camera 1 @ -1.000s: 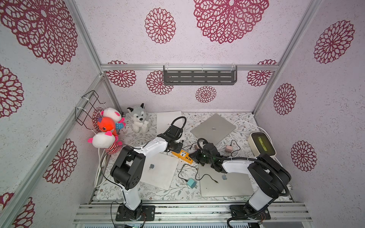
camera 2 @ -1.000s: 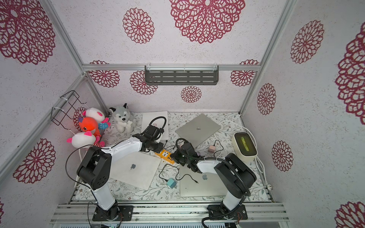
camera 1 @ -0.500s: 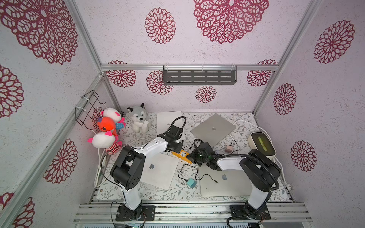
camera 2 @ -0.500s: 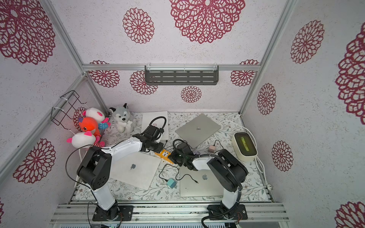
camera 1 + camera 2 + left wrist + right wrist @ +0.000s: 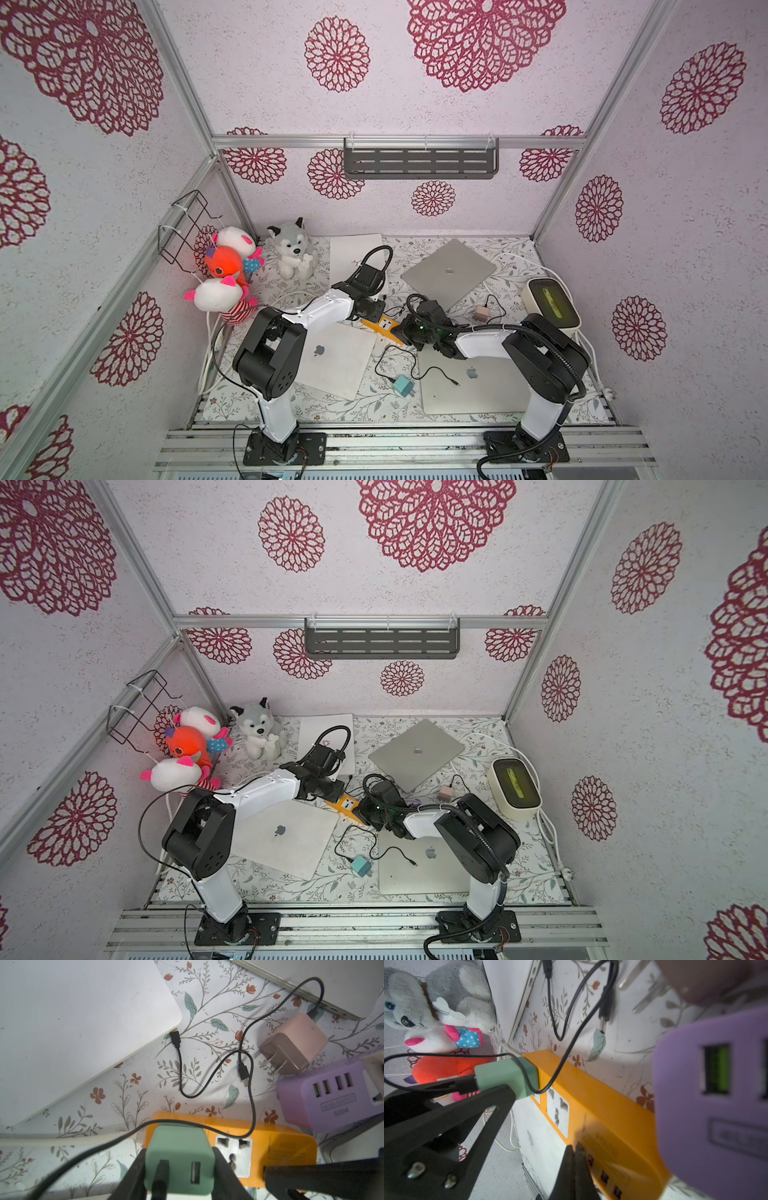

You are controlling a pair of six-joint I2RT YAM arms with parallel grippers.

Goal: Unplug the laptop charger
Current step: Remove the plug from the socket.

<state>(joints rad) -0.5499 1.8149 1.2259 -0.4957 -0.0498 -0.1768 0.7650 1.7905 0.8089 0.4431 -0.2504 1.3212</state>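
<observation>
Right tool, closed empty, has slid onto power strip — left tool grips charger, so I can pull.

Bright even light, soft shadows; the close purple adapter looks blurred.

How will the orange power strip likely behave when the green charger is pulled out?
The orange power strip looks like light plastic, so it would probably lift or slide with the green charger unless pinned; the shut right gripper seems to rest its tip on it. Its smooth casing may let that tip slip.
</observation>
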